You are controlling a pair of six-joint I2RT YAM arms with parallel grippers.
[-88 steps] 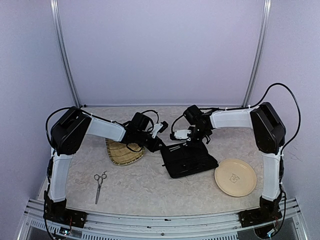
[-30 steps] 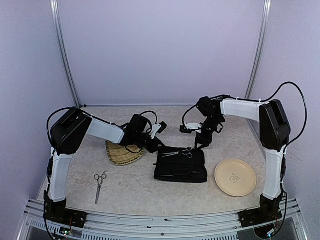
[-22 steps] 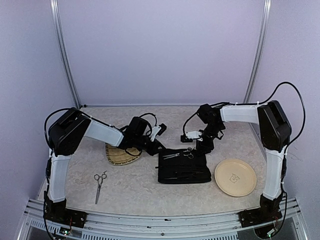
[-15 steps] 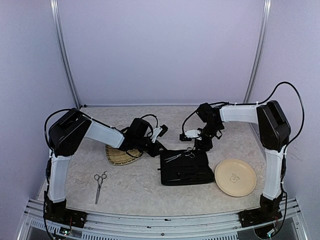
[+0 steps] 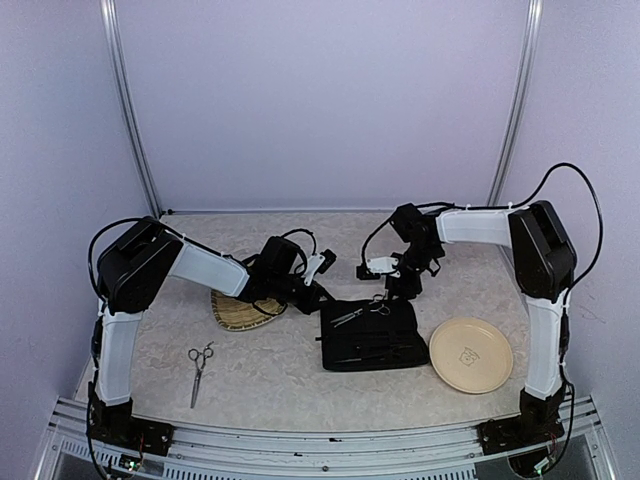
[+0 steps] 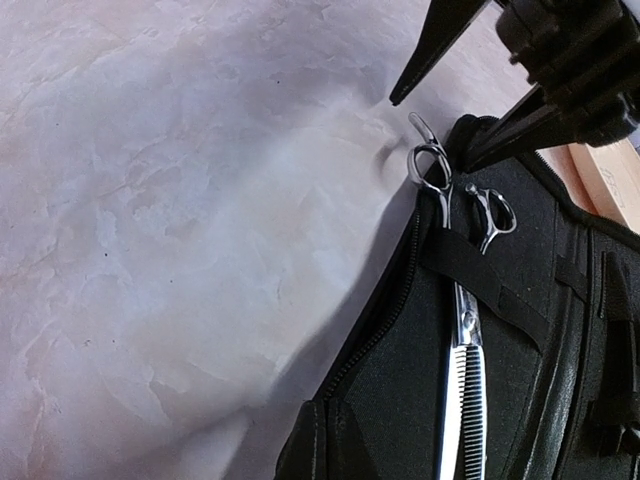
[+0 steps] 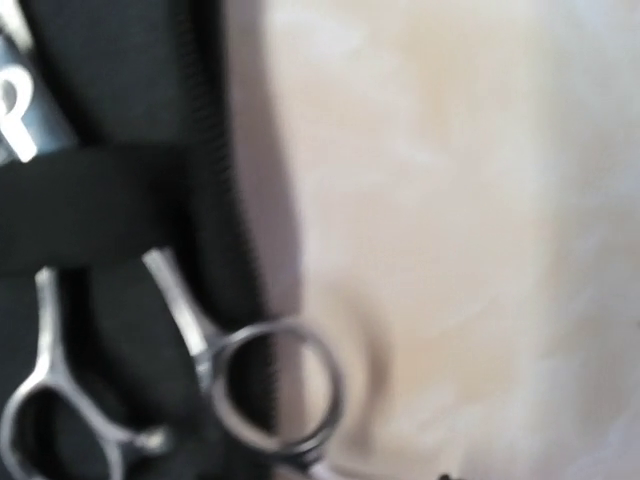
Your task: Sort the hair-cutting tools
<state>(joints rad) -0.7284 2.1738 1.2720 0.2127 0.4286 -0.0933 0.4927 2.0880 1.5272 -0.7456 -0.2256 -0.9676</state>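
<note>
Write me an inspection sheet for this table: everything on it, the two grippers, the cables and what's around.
surface: marbled beige table; nothing spilled seen.
job's things: loose scissors lying at the table's left; strapped scissors inside the open black case; hair clips not made out.
clutter: woven tray; cream plate.
grippers: left gripper shut, by the case's left edge; right gripper open, over the strapped scissors' ring handles.
cables: black loops along both arms.
surroundings: lilac walls, metal posts.
</note>
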